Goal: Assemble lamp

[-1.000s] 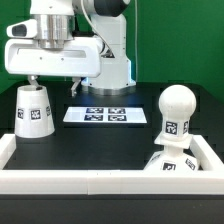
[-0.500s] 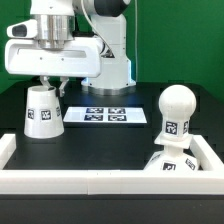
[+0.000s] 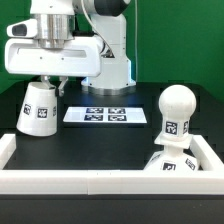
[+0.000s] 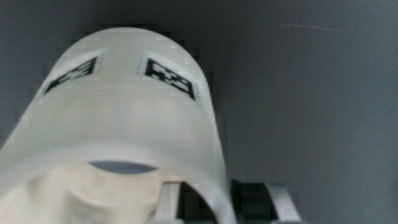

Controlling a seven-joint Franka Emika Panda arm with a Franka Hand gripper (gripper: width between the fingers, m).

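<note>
The white tapered shade (image 3: pixel 38 108) with square tags is at the exterior view's left, tilted a little. My gripper (image 3: pixel 52 82) is shut on its upper rim. In the wrist view the shade (image 4: pixel 125 110) fills much of the picture's left half, and its wall sits between my fingers (image 4: pixel 175 205). The ball-shaped bulb (image 3: pixel 177 110) stands on the post of the lamp base (image 3: pixel 168 161) at the exterior view's right, well apart from the shade.
The marker board (image 3: pixel 105 115) lies flat on the black table behind the middle. A white raised border (image 3: pixel 110 181) runs along the front and both sides of the work area. The robot's white base stands at the back.
The shade in my gripper moved toward the exterior view's right, then shifted slightly back left and now tilts. The bulb and base have not moved.
</note>
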